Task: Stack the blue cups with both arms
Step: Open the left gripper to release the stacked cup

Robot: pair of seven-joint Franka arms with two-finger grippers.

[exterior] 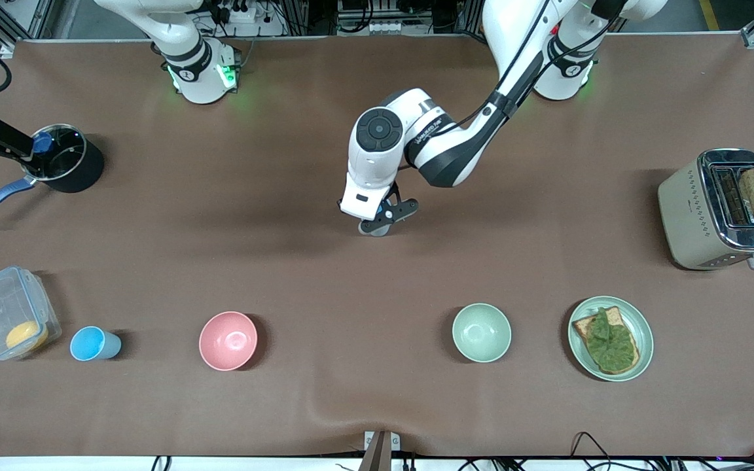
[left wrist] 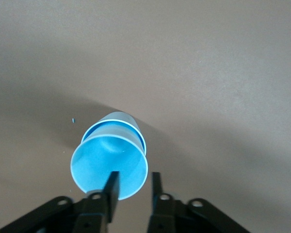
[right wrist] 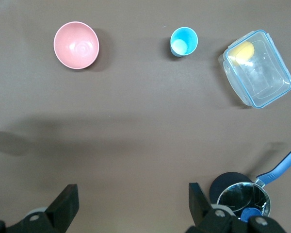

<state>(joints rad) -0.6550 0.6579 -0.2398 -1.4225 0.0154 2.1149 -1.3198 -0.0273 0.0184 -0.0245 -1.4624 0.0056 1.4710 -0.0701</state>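
A stack of two blue cups [left wrist: 109,162] stands in the middle of the table, mostly hidden under my left gripper [exterior: 380,226] in the front view. In the left wrist view my left gripper [left wrist: 134,182] straddles its rim, one finger inside the cup and one outside, with a clear gap between them. A third blue cup [exterior: 93,343] stands near the front camera at the right arm's end, between a clear box and the pink bowl; it also shows in the right wrist view [right wrist: 184,41]. My right gripper [right wrist: 131,201] hangs wide open and empty, high over the table.
A pink bowl [exterior: 228,340], pale green bowl [exterior: 481,332] and plate with toast [exterior: 639,327] line the near side. A clear lidded box [exterior: 4,314] and a black pot [exterior: 79,173] sit at the right arm's end, a toaster [exterior: 691,209] at the left arm's end.
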